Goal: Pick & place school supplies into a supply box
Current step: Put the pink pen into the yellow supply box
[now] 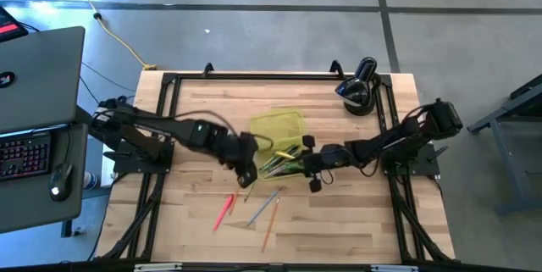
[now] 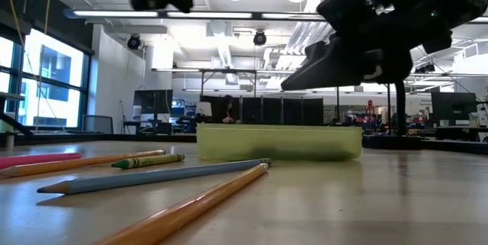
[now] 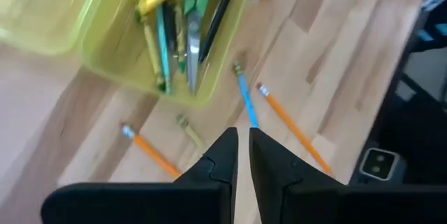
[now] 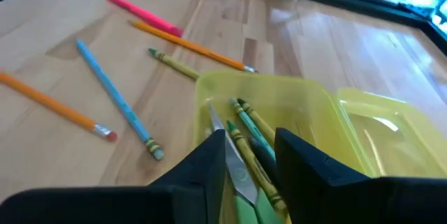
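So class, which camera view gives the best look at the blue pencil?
The right wrist view: the blue pencil lies whole and unobstructed on the wood. The low view shows it foreshortened, the left wrist view only part behind that arm's pincer, the high view a thin sliver.

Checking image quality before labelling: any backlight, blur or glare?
Low view: bright ceiling lights and windows silhouette the arms; near orange pencil soft. Left wrist view: supply box and contents smeared. Right wrist view: right pincer soft-edged. High view: evenly lit, no glare on table.
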Tool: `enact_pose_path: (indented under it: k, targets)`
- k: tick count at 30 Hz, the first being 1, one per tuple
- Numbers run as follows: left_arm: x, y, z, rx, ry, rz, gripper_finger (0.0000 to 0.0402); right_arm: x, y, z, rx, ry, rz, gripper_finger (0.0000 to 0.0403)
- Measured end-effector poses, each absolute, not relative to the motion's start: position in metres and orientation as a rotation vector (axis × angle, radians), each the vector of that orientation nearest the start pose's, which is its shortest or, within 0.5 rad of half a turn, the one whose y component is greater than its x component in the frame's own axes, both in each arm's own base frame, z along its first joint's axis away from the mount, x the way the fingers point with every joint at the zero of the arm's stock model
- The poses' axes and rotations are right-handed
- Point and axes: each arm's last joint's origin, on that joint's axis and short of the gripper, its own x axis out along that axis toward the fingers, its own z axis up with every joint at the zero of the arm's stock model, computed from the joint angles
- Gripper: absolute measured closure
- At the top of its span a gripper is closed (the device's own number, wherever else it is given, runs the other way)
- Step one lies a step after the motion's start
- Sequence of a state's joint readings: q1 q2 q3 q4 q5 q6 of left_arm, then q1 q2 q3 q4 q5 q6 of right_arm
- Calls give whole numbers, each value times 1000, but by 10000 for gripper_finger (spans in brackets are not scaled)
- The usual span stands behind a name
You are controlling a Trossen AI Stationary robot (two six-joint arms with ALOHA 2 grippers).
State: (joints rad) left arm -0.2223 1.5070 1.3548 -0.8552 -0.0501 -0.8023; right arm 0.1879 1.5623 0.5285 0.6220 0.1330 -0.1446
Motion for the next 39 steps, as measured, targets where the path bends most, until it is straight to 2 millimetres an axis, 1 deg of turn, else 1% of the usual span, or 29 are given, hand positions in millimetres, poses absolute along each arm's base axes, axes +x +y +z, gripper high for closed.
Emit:
enact_pose_path:
  k: [3,5,7,10,12,13,15,18,20,22,24,28,32,34,39]
  targets:
    - [289,-93,306,-594,979,316,334,277,56,149,-242,402,69,300]
    - [281,-115,306,-600,943,356,334,276,60,149,-252,400,65,301]
    - [268,-138,306,-599,899,398,334,275,64,149,-257,399,73,301]
    - [248,-171,304,-574,777,470,334,275,68,150,-259,390,86,301]
    - [229,-189,302,-535,691,504,334,275,69,151,-258,380,89,300]
    - [221,-196,302,-529,647,512,334,275,70,151,-256,373,90,300]
    - [211,-210,299,-529,560,529,334,275,70,152,-254,361,90,300]
    - [197,-230,288,-520,508,513,334,276,70,154,-249,346,88,301]
    - [197,-241,281,-545,488,510,334,276,70,154,-241,341,87,302]
    - [196,-253,266,-513,514,507,334,276,71,154,-240,339,92,304]
    - [199,-262,249,-487,556,515,334,276,71,155,-238,334,94,304]
    - [206,-273,219,-519,629,568,334,276,71,156,-234,320,98,304]
    - [214,-278,195,-545,678,628,334,277,71,159,-228,294,99,304]
    - [217,-275,190,-557,696,668,334,278,71,160,-224,276,97,304]
    - [222,-265,190,-546,660,724,334,279,72,163,-216,245,95,304]
